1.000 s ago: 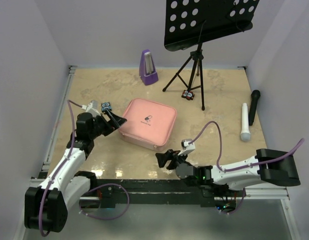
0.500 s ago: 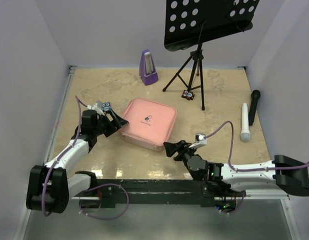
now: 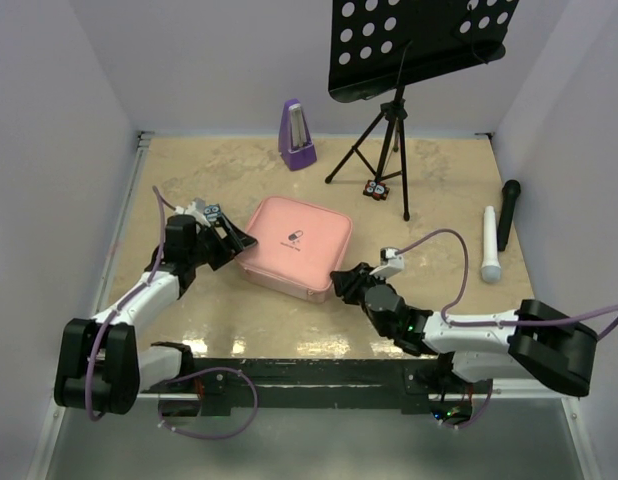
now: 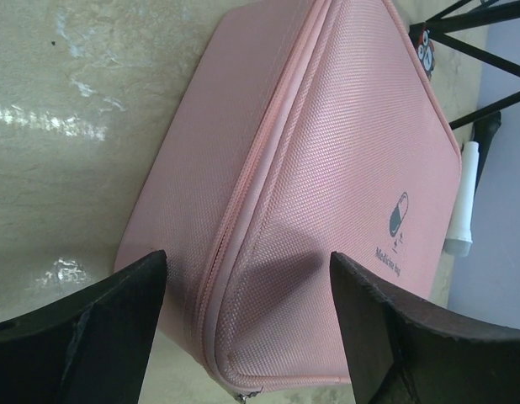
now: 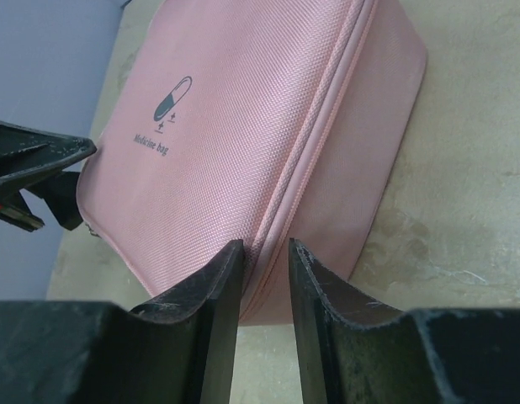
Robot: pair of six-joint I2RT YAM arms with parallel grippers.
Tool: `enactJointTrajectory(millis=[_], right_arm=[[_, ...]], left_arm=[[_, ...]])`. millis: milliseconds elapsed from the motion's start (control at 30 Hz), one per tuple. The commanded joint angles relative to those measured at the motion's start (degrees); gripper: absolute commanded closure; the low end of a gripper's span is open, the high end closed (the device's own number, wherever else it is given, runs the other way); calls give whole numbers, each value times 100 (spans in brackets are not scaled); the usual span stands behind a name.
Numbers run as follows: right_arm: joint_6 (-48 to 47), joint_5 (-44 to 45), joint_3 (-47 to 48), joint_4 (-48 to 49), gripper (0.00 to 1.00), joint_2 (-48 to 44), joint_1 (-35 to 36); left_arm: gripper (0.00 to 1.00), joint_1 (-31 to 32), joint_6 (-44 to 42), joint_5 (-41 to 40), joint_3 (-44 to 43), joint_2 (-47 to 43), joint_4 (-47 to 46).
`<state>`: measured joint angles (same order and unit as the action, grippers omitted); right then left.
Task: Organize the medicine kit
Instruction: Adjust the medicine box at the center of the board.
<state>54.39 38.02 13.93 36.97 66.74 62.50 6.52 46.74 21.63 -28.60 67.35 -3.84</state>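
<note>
The left hand [image 4: 247, 269] has its two fingers spread wide apart, one on each side of the left corner of the medicine kit [image 3: 294, 245]. It holds nothing, and the left wrist view does not make clear if the fingers touch the cloth. The right hand [image 5: 266, 248] is down low at the near right corner of the kit. Its two fingers are close together with only a thin gap between them. The gap lines up with the zip [image 5: 327, 118] that runs around the side. Nothing seems to be pinched in it, so this hand looks empty too. The kit is a pink square bag with a small pill picture [image 5: 172, 98] on its lid. It lies flat on the desk [image 3: 189, 170], about in the middle, between the two hands. Its lid is down and the zip looks closed all the way around. No packets or pills show anywhere, inside or outside. So the job looks to be right at its start: the bag has to be unzipped and opened, and whatever is inside has to be put in order. Farther back stand a purple metronome [image 3: 297, 135] and a black music stand [image 3: 393, 110].
</note>
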Motion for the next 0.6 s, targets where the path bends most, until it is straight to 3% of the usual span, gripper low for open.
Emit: enactJointTrajectory(millis=[0, 200, 433, 500, 567], right_arm=[[-428, -611, 478, 530, 68, 400, -54], [-596, -866, 873, 1075, 69, 1296, -185], [-789, -884, 1094, 1023, 67, 1377, -449], [-938, -805, 1085, 821, 61, 1123, -493], [-1157, -787, 1050, 541, 49, 702, -493]], left_arm=[[18, 16, -191, -71, -417, 172, -127], [19, -81, -464, -220, -761, 323, 164], [20, -151, -473, -246, -778, 296, 233], [20, -151, -552, -500, -892, 104, 601], [20, -151, -709, -834, -1094, -221, 848]])
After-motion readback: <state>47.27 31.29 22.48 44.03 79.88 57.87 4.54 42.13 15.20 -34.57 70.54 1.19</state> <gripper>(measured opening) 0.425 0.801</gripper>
